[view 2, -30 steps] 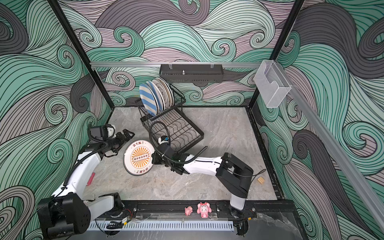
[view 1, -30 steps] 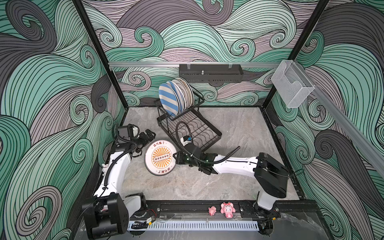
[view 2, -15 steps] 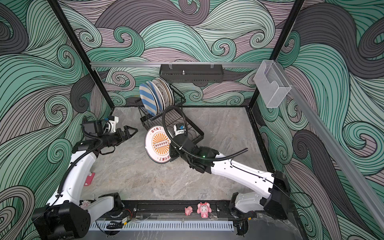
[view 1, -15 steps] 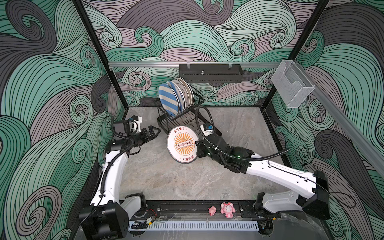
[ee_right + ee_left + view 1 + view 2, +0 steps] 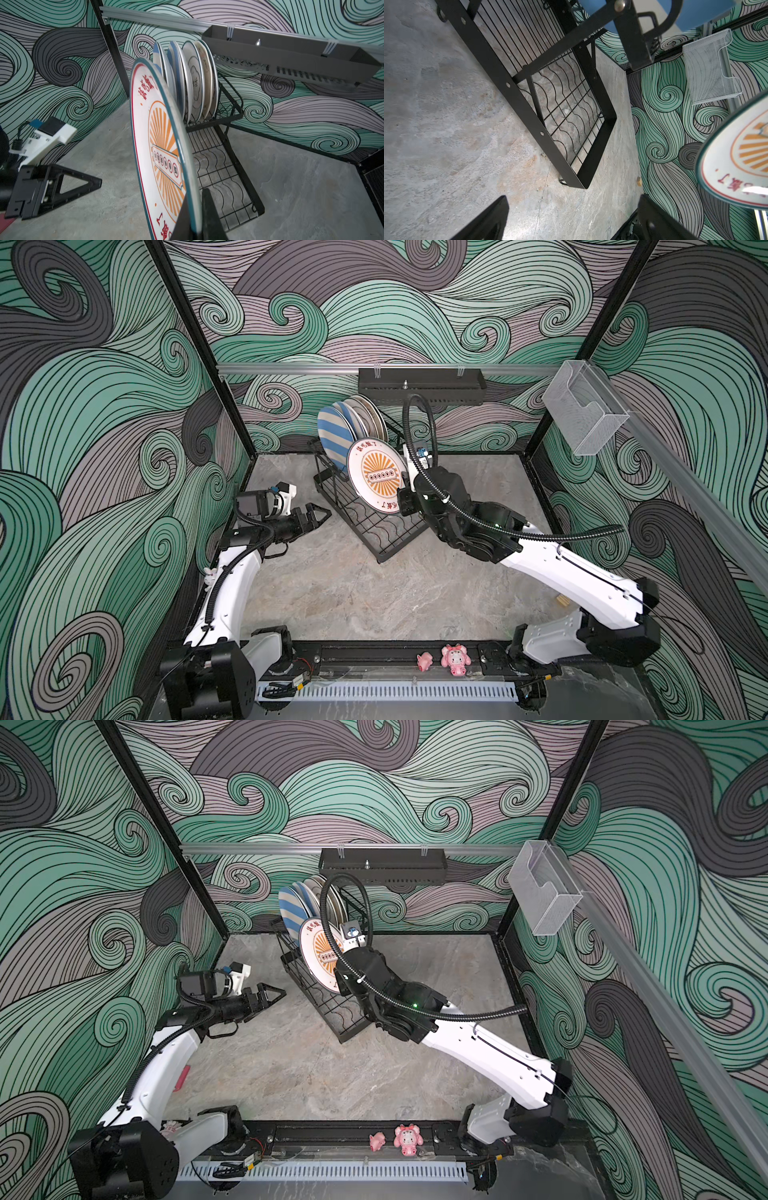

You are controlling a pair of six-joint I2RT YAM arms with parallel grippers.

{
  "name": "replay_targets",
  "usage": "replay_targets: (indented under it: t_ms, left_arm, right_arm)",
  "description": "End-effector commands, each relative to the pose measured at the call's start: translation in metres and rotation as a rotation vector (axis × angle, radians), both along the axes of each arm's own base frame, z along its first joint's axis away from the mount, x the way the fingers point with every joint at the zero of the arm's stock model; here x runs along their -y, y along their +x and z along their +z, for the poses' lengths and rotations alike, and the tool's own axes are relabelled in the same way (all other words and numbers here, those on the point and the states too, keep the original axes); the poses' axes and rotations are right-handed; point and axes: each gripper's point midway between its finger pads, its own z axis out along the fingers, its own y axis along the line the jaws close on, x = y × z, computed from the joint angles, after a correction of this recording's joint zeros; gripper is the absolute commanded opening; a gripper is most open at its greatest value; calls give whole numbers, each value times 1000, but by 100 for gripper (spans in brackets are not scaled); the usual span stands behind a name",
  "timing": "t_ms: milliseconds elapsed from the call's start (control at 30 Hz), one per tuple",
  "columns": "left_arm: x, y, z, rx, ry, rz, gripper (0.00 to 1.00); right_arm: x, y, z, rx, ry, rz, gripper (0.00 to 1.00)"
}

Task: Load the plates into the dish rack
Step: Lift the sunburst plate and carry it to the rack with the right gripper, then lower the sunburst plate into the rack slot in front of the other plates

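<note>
My right gripper [image 5: 402, 502] is shut on the lower rim of the orange-sunburst plate [image 5: 376, 475], one finger on each face [image 5: 194, 220]. The plate [image 5: 158, 149] stands on edge above the lower tray of the black dish rack [image 5: 380, 560], just in front of the blue-cream striped plate [image 5: 332, 435]. Several plates [image 5: 193, 83] stand upright in the raised upper basket. My left gripper [image 5: 320, 515] hangs open over the table left of the rack, its jaws empty [image 5: 572, 197]. The rack's wavy-wire tray [image 5: 566, 99] lies bare in front of it.
A black perforated shelf [image 5: 419, 383] hangs on the back wall above the rack. A white wire-mesh holder [image 5: 586, 410] sits on the right rail. Two pink pig figures [image 5: 455, 659] stand at the front edge. A small wooden block [image 5: 563, 600] lies by the right arm.
The right arm has lifted the sunburst plate off the table left of the rack, turned it upright and carried it back to the rack. The left gripper has moved toward the rack.
</note>
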Motion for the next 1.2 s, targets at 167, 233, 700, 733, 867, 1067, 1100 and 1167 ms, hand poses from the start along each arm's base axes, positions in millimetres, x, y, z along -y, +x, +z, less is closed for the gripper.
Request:
replay_targets:
  t_ms: [167, 233, 700, 733, 867, 1067, 1100, 1167]
  left_arm:
    - [17, -12, -10, -10, -23, -82, 99]
    - [19, -14, -11, -16, -24, -92, 99]
    - [19, -11, -18, -51, -10, -91, 99]
    - [19, -11, -19, -55, -10, -90, 99]
    - [19, -10, -20, -59, -11, -90, 98]
    - [19, -12, -19, -58, -8, -95, 99]
    - [20, -12, -19, -59, -7, -96, 98]
    - [20, -13, -19, -59, -7, -98, 99]
  right_arm:
    - [-41, 31, 52, 201, -4, -42, 0]
    - [-50, 37, 57, 221, -22, -51, 0]
    - [-91, 66, 59, 320, -15, -96, 0]
    - [-93, 67, 59, 324, -16, -102, 0]
    - [-99, 74, 58, 350, -8, -130, 0]
    - [-105, 81, 51, 348, 8, -157, 0]
    - [-105, 83, 50, 347, 9, -162, 0]
    - [-105, 85, 47, 347, 9, -172, 0]
